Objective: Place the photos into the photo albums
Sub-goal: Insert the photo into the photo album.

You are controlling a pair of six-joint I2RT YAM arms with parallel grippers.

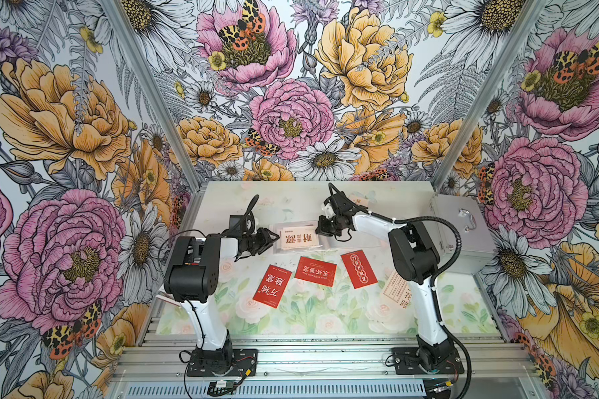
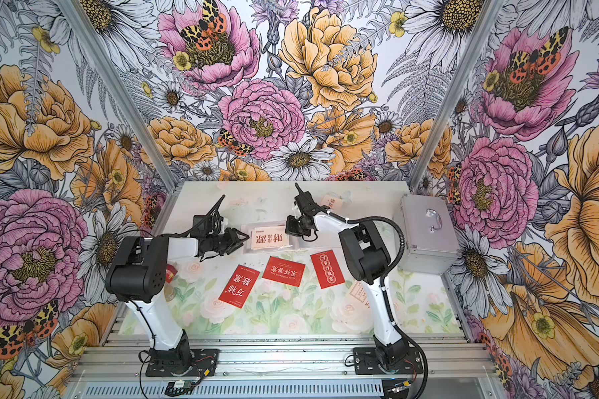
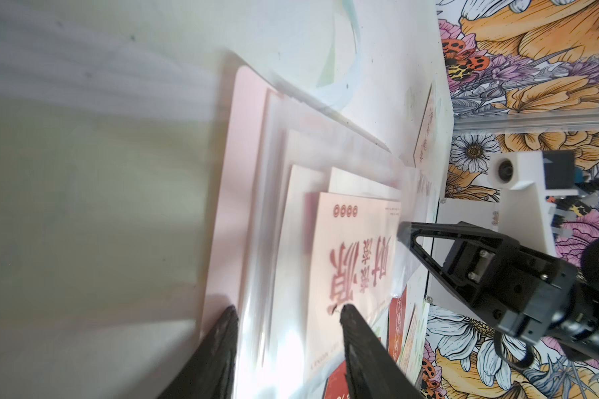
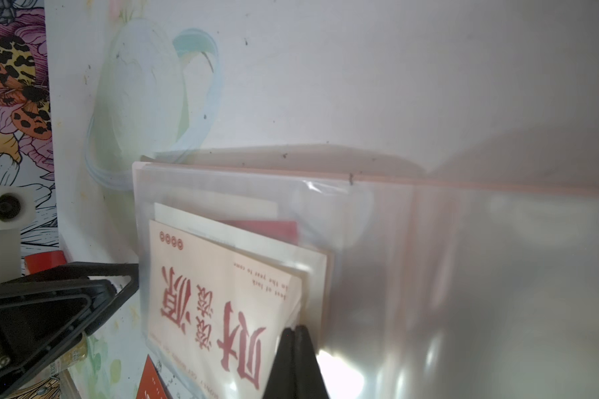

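Note:
The pale-pink photo album (image 1: 278, 229) (image 2: 247, 229) lies open at the middle back, its clear sleeve pages up. A cream photo (image 1: 298, 238) (image 3: 353, 262) (image 4: 222, 297) with red characters lies among the sleeves, with more cards under it. My left gripper (image 1: 275, 237) (image 3: 287, 309) is open, its fingers straddling the album's left edge. My right gripper (image 1: 320, 234) (image 4: 294, 328) is shut, tips against the clear sleeve by the cream photo's right edge. Three red photos (image 1: 272, 286) (image 1: 317, 271) (image 1: 359, 268) lie loose in front of the album.
A silver case with a handle (image 1: 460, 235) stands at the right edge. Under my right arm a cream card (image 1: 395, 286) is partly hidden. Another pale card (image 1: 357, 199) lies behind the right gripper. A red object (image 2: 170, 271) peeks from under my left arm.

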